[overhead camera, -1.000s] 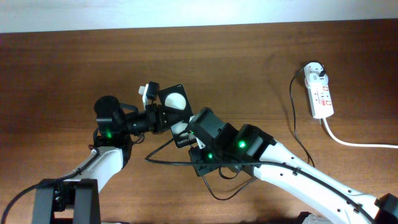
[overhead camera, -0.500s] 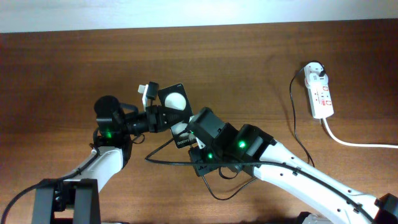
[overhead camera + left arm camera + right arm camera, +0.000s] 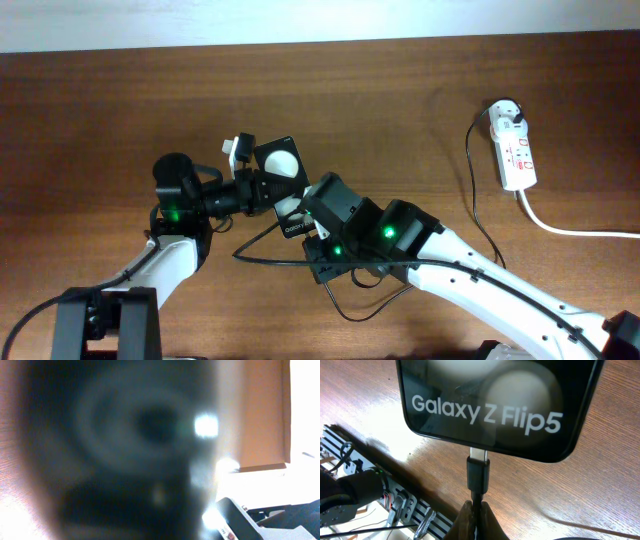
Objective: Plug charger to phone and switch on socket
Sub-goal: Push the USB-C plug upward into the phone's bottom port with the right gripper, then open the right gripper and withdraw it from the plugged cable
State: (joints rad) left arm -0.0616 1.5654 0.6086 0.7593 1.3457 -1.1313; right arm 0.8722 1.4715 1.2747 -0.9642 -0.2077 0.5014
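Up off the brown wooden surface (image 3: 400,100), a small black glossy rectangular phone (image 3: 283,165) sits tilted at centre-left, with a round white reflection on its face. The left end effector (image 3: 262,188) reaches in from the left and is clamped on the phone's side. The left wrist view is a dark blur and shows nothing more about that grip.

From the right wrist, the phone's lower end fills the top of the view, its white lettering reading "Galaxy Z Flip5". The thin black charger (image 3: 478,472) meets the middle of that edge. Its black connector body stands upright just under the phone, and a short piece of the metal tip shows between the body and the edge. The right end effector (image 3: 476,510) is pressed together on the cable just below the connector.

Overhead, the black cable trails in a loop beneath the right arm. At far right it climbs to a white plug adapter (image 3: 505,112) seated in the top end of the white elongated socket (image 3: 517,152). The socket has red marks and lies well apart from the phone. Its thick white cord (image 3: 570,228) leaves toward the right edge.
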